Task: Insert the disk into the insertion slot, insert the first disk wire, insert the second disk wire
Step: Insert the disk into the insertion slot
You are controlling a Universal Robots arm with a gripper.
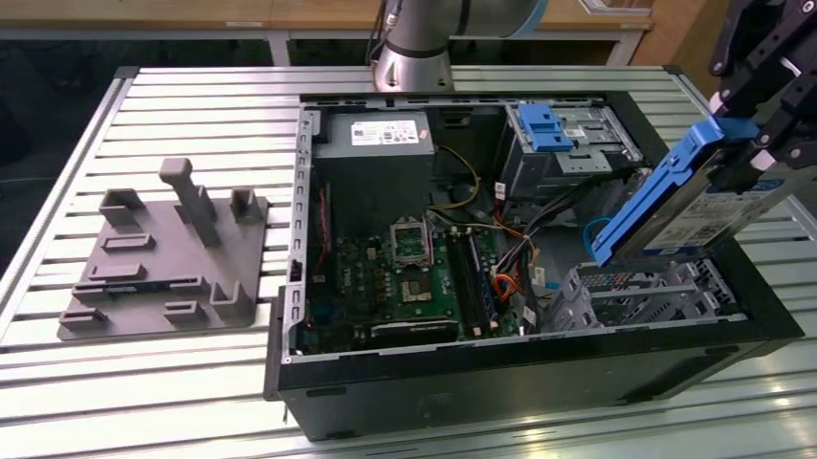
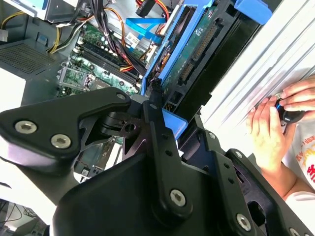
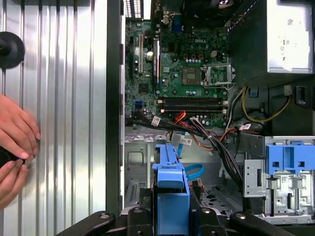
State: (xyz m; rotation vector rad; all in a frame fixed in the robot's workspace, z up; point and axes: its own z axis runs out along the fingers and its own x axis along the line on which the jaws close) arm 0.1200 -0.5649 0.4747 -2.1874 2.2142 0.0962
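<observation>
Gripping the disk [image 1: 709,215] by the upper end of its blue carrier frame [image 1: 651,191], the claw [image 1: 738,143] is closed on it and holds it in the air over the open computer case [image 1: 511,382]. The disk hangs from the claw about upright, its white label facing out and its lower end pointing down into the case. In the first wrist view the disk [image 3: 171,196] shows edge-on between the claw's black fingers [image 3: 140,223].

Directly under the claw, the insertion slot [image 1: 645,292] stands with its open top up. The disk's lower corner is just above it and not yet inside; whether the two touch cannot be told. Just past the disk's lower end, a blue cable [image 1: 590,234] loops beside a bundle of black, orange and red wires [image 3: 206,137].

Farther from the claw, toward the exterior view's left, lies the green motherboard [image 1: 408,277]. Beyond the slot stands the taller metal bay [image 1: 562,143] with its blue latch [image 1: 541,127], and the grey power supply [image 1: 374,134] sits next to that. Outside the case wall, a person's hands [image 3: 15,147] lie on the slatted table [image 1: 153,382]. Farthest from the claw, at the exterior view's left, a grey moulded fixture [image 1: 166,253] sits on the table.
</observation>
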